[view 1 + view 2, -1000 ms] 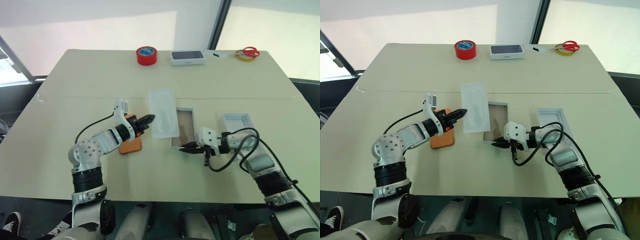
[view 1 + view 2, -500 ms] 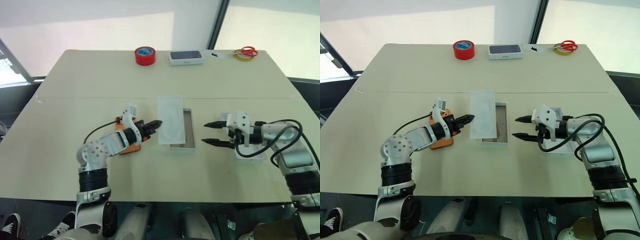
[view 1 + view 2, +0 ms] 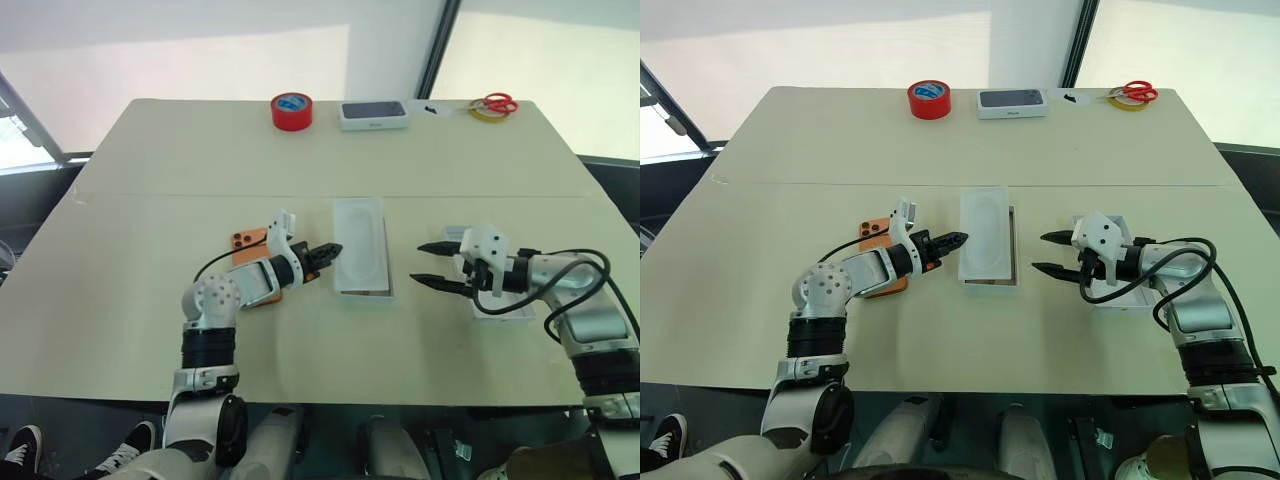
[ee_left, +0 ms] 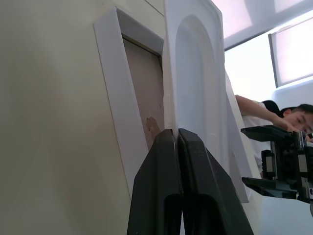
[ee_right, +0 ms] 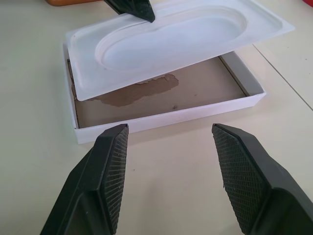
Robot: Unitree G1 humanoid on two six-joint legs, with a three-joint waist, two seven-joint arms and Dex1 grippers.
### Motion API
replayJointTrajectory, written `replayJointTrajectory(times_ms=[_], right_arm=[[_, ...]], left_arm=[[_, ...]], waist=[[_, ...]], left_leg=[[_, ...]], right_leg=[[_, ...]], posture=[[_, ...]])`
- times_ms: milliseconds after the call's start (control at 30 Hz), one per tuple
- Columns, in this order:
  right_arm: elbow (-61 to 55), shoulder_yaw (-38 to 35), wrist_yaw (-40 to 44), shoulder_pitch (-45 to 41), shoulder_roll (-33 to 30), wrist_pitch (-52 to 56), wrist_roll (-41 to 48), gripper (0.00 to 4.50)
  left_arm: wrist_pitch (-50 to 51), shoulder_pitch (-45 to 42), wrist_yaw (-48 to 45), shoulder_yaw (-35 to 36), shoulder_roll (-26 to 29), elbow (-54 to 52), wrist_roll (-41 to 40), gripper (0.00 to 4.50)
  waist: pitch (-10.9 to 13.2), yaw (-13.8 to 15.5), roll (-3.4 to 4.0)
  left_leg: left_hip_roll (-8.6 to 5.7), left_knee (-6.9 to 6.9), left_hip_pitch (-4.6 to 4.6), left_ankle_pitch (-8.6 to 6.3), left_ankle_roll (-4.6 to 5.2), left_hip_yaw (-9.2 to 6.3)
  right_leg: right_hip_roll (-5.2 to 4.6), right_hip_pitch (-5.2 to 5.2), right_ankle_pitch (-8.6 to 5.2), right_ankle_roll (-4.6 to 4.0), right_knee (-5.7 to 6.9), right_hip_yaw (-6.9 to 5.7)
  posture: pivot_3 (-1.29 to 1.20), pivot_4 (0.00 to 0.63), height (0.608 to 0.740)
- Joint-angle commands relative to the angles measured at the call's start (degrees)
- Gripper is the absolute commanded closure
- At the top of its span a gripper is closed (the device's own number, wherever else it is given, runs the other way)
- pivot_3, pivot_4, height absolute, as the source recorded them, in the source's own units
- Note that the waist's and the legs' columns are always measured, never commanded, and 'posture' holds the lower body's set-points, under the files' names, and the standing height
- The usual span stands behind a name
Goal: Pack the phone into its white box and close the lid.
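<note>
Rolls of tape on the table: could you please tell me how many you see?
2: a red roll of tape at the far edge, and a yellow roll of tape under the red-handled scissors at the far right corner.

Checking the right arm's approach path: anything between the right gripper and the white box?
Nothing. In the right wrist view, bare table separates the open right gripper from the white box. The white insert lies tilted over the box, pinched by the left gripper.

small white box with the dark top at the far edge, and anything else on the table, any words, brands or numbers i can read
None can be read.
Small white cardboard box with dark top: a faint mark on its front wall, too small to read.
Red tape roll: blue inner label, no legible text.
White moulded insert with oval recess: blank.
</note>
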Motion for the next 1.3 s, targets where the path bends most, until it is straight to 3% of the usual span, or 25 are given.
replayJointTrajectory(times_ms=[33, 67, 200, 400, 500, 600, 667, 767, 867, 1167, 1300], right_arm=[[-2.3, -1.3, -0.8, 0.0, 0.2, -1.1, 0.7, 1.60], [-2.3, -1.3, -0.9, 0.0, 0.2, -1.1, 0.7, 1.60], [-2.6, -1.0, -1.3, 0.0, 0.5, -1.0, 0.7, 1.60], [-3.7, 0.3, -2.2, -2.3, 3.2, 1.0, 1.8, 1.60], [-5.2, 1.4, -4.5, -4.2, 7.2, 3.1, 2.3, 2.42], [-4.3, 4.2, -10.2, -6.5, 11.8, 1.9, -2.5, 3.96], [-2.6, 7.2, -14.3, -8.2, 14.0, -0.1, -7.7, 4.47], [0.4, 11.3, -17.1, -9.3, 14.6, -2.1, -14.3, 4.47], [1.7, 15.3, -15.6, -8.6, 12.6, -4.8, -18.8, 4.47], [-5.3, 18.1, -1.8, -6.1, 8.2, -2.2, -13.7, 4.47], [-2.9, 17.7, -4.5, -8.2, 9.7, -4.2, -16.1, 4.47]], left_arm=[[-1.0, -1.5, -1.7, -0.7, -0.2, 0.1, -0.1, 3.88], [-1.1, -1.6, -1.7, -0.7, -0.3, 0.2, 0.0, 3.64], [-0.4, -1.4, -1.2, -1.2, 0.1, -1.5, 0.3, 1.69], [-1.0, 0.8, -3.2, -2.7, 2.4, -8.5, 0.2, 1.69], [-3.7, 3.2, -6.0, -5.1, 5.7, -14.3, 1.6, 1.62], [-10.9, 6.7, -12.1, -9.0, 11.2, -20.8, 5.3, 1.62], [-18.1, 10.2, -16.4, -12.1, 16.7, -23.4, 10.8, 1.62], [-36.4, 17.5, -25.9, -14.1, 24.2, -24.9, 19.3, 1.62], [-42.9, 24.7, -36.5, -11.3, 29.5, -26.8, 16.4, 1.62], [-50.3, 26.2, -37.4, -4.0, 31.6, -20.0, 17.0, 1.62], [-46.1, 25.3, -34.8, -3.6, 32.3, -18.4, 17.1, 1.62]], waist=[[0.0, 0.0, 0.00], [0.0, 0.0, 0.00], [0.0, 0.0, 0.00], [0.0, -0.2, 0.00], [0.0, -0.6, 0.01], [0.0, -0.6, 0.03], [0.0, -0.7, 0.05], [0.0, -0.5, 0.09], [0.0, -0.1, 0.13], [0.0, -0.1, 0.14], [0.0, -0.3, 0.14]], left_leg=[[0.00, 0.00, 0.00, 0.00, 0.00, 0.00], [0.00, 0.00, 0.00, 0.00, 0.00, 0.01], [0.00, 0.00, 0.00, 0.00, 0.00, 0.00], [0.01, 0.00, 0.01, 0.00, 0.00, 0.00], [0.02, -0.06, 0.01, 0.02, -0.04, 0.01], [0.04, -0.11, 0.03, 0.04, -0.07, 0.00], [0.04, -0.14, 0.07, 0.05, -0.09, 0.01], [0.03, -0.28, 0.18, 0.07, -0.13, 0.06], [0.03, -0.40, 0.20, 0.05, -0.12, 0.11], [0.03, -0.41, 0.22, 0.03, -0.09, 0.05], [0.05, -0.43, 0.21, 0.03, -0.09, 0.03]], right_leg=[[0.00, 0.00, 0.00, 0.00, 0.00, 0.00], [0.00, 0.00, 0.00, 0.00, 0.00, 0.00], [0.00, 0.00, 0.00, 0.00, 0.00, 0.00], [0.01, 0.00, 0.00, 0.00, 0.01, 0.00], [0.03, -0.02, 0.00, 0.00, 0.04, 0.05], [0.05, -0.06, 0.00, 0.00, 0.04, 0.05], [0.05, -0.06, 0.00, -0.02, 0.02, 0.08], [0.05, -0.06, 0.00, -0.05, 0.02, 0.14], [0.04, -0.09, -0.10, -0.23, -0.04, 0.18], [0.02, -0.07, -0.13, -0.29, -0.04, 0.16], [0.03, -0.09, -0.12, -0.28, -0.04, 0.16]], posture=[[0.00, 0.150, 0.736], [0.00, 0.150, 0.736], [0.00, 0.150, 0.736], [0.00, 0.150, 0.736], [0.00, 0.150, 0.736], [0.00, 0.150, 0.736], [0.00, 0.150, 0.736], [0.00, 0.150, 0.736], [0.00, 0.150, 0.736], [0.00, 0.150, 0.736], [0.00, 0.150, 0.736]])
